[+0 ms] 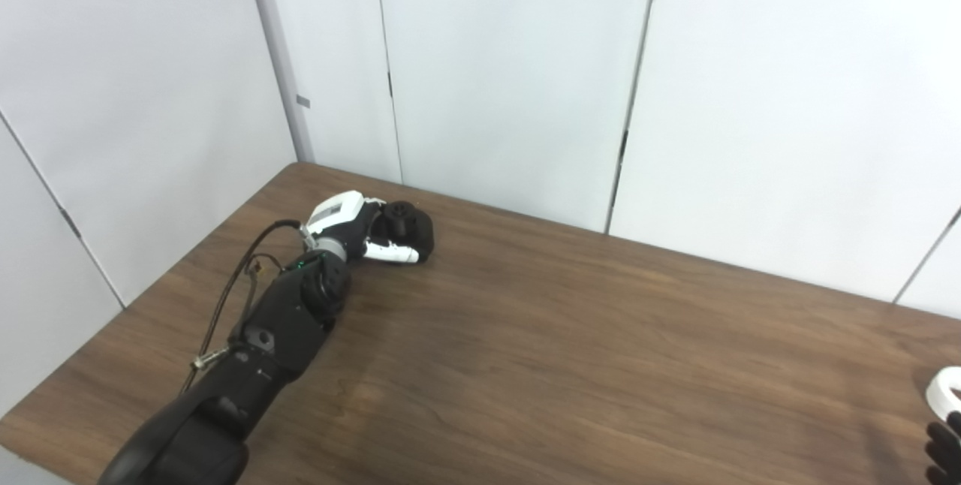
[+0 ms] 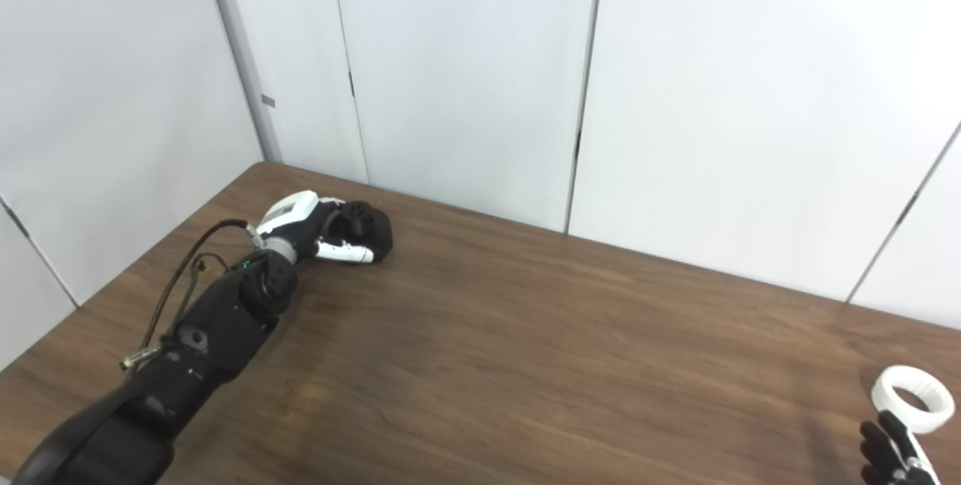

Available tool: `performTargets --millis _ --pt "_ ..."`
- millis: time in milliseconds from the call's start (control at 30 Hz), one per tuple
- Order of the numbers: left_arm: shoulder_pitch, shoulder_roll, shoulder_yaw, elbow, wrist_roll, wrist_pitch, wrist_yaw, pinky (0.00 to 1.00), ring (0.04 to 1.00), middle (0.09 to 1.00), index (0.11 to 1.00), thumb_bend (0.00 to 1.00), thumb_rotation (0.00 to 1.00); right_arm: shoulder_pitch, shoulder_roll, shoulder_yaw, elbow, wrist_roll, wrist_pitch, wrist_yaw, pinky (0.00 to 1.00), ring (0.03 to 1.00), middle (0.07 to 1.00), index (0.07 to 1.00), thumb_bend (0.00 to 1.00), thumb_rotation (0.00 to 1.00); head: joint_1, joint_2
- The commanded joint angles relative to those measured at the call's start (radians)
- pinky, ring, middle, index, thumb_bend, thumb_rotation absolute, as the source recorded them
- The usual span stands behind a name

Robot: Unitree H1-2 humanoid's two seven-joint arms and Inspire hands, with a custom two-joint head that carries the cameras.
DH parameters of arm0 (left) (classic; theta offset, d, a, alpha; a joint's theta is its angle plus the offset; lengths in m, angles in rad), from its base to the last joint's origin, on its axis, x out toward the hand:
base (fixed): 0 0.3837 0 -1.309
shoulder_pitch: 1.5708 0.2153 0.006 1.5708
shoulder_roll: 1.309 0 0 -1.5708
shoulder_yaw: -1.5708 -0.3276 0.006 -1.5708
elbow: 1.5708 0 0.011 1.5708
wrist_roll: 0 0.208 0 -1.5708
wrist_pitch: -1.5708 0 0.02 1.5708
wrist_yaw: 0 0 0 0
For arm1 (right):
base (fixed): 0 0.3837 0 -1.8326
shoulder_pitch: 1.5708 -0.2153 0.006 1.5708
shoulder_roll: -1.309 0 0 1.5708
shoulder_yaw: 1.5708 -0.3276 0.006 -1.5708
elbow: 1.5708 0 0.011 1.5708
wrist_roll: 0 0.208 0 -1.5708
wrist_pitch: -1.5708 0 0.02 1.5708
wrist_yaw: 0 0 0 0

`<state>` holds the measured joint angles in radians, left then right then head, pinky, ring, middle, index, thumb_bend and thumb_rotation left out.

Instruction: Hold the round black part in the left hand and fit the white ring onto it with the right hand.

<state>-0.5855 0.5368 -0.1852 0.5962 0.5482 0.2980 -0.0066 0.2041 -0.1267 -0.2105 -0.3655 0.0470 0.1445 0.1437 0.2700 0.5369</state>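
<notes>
White wall panels with dark seams closed off the back of the room, meeting in a corner at the far left. In front of them stood a wooden table, dark brown with a plain grain, filling the lower part of both views.

Taking the table's far-left corner as the landmark: the left arm, black and bulky with loose cables along it, stretched from the near-left edge of the table up towards that corner. The left hand, white-backed, lay on the table just short of the corner. Its fingers were wrapped around the round black part, which rested on the wood on the side of the hand away from the corner, so the hand was gripping it.

Far from that corner, at the table's opposite near-right end, the white ring lay flat on the wood. Just beside it, on the near side, the right hand showed only as dark fingertips at the picture's edge, close to the ring; I could not tell whether they touched it, nor whether the hand was spread or closed.
</notes>
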Motion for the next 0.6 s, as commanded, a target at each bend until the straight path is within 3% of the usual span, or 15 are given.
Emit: performTargets --millis 0,567 --pt "-0.07 0.01 0.005 0.0 0.005 -0.017 0.029 1.0 0.985 0.952 0.846 1.0 0.51 0.094 0.005 0.014 -0.039 0.001 -0.032 -0.009 0.94 0.935 0.917 0.936 0.73 1.0 0.0 0.002" --pt "-0.081 0.004 -0.023 0.063 0.02 -0.021 0.067 0.97 0.954 0.918 0.799 1.0 0.51 0.097 0.002 0.02 -0.042 -0.01 -0.033 -0.012 0.96 0.935 0.906 0.937 0.73 1.0 -0.001 0.004"
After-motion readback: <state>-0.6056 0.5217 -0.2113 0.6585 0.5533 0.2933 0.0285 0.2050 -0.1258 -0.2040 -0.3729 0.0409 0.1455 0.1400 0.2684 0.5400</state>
